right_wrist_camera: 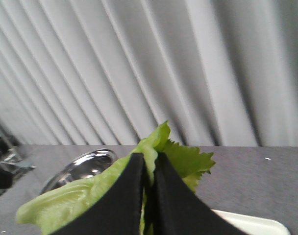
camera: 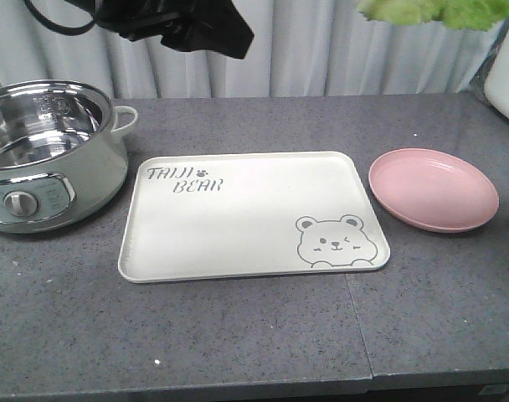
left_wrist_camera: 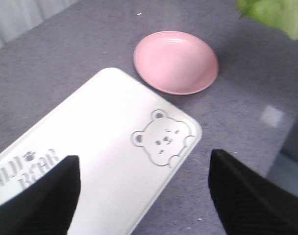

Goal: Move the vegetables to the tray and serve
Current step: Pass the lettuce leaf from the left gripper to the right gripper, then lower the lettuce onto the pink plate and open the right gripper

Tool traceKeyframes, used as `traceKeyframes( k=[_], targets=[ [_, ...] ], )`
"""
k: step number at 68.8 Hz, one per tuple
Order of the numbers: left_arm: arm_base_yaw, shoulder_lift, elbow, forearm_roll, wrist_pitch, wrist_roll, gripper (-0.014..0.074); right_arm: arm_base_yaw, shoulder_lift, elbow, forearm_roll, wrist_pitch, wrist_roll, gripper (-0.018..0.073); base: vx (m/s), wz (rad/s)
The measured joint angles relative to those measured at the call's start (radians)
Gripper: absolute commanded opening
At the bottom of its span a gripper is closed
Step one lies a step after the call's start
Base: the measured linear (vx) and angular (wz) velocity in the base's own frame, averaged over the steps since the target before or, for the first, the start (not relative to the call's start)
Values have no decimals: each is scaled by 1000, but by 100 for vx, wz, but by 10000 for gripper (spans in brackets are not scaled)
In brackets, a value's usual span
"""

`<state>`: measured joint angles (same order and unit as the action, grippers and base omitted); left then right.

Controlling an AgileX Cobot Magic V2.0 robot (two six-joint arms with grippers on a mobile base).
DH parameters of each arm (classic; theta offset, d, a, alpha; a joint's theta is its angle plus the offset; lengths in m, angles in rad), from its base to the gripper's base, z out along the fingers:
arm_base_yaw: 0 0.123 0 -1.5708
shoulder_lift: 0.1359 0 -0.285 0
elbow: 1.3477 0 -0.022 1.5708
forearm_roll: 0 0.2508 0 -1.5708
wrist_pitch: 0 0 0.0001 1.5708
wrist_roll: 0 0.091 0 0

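Front view: tray [camera: 238, 209] lies flat mid-table, bear face [camera: 330, 243] printed at its near-right corner. Pink plate [camera: 433, 188] sits just right of it, small gap, not touching. Steel pot [camera: 45, 151] is on the left, close to the tray's edge. The vegetables [camera: 439, 10] hang at the very top of frame, up above the plate side and well clear of the table [camera: 238, 335]. Only the left gripper's jaws visible in this shot.

Left wrist view: left gripper [left_wrist_camera: 143, 156] has its fingers [left_wrist_camera: 41, 200] spread wide, nothing btwn them. Under the jaws is the tray's bear corner. Ahead of the jaws sits the pink plate. Further ahead and to the right, at the frame corner, is a blurry green bit of the vegetables.

Right wrist view: right gripper [right_wrist_camera: 149, 161] has its jaws squeezed together on the vegetables, leaf pinched right btwn the tips. A ruffled edge sticks out past the tips, and a paler piece droops out left of the jaws. Beyond the jaws, left side: the pot's shiny rim. Low on the right: one tray corner. Grey curtain [right_wrist_camera: 188, 63] fills the background.
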<state>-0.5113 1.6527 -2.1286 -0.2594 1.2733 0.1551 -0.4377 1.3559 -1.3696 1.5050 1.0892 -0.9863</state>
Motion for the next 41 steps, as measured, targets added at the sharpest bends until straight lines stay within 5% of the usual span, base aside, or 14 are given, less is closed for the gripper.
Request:
traceKeyframes(
  k=[17, 41],
  targets=[
    [0, -1, 0, 270, 0, -86, 534, -59, 117, -3, -178, -89, 16, 1, 0, 0],
    [0, 6, 0, 313, 1, -90, 534, -58, 435, -23, -202, -173, -22, 15, 0, 0]
  ],
)
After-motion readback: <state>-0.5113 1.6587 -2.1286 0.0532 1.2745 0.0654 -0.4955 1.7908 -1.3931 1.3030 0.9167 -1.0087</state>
